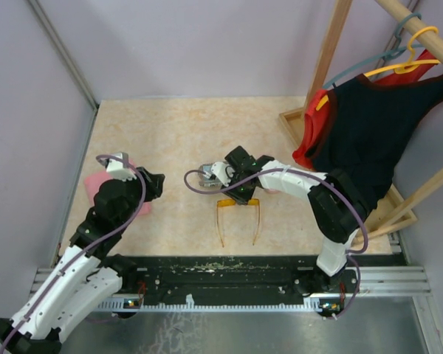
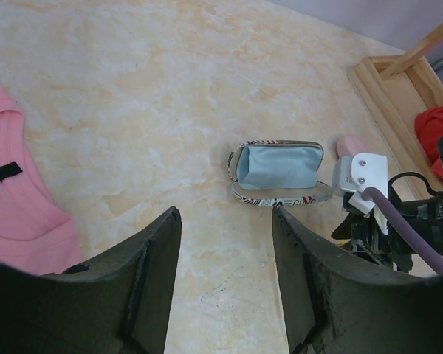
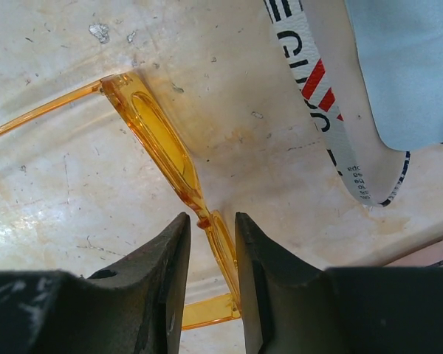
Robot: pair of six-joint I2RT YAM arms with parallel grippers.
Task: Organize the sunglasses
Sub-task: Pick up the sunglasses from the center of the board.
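The orange sunglasses [image 3: 159, 140] lie unfolded on the tabletop [image 1: 170, 133] at the centre of the overhead view, their arms pointing toward the bottom edge. The right gripper [image 3: 207, 217] holds its jaws narrowly parted astride the bridge. I'd close gently and squarely there, sparing the lenses. The left gripper [image 2: 225, 221] hangs empty with its jaws partly open.

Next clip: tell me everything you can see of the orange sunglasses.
The orange sunglasses have a translucent orange-yellow frame, plastic by its look, with narrow matching lenses and thin arms. Both arms are unfolded and point toward the robot's bases. They lie on the table, near the printed case but apart from it. The right gripper is low over them, its fingers straddling the bridge with a small gap; whether they touch the frame cannot be told.
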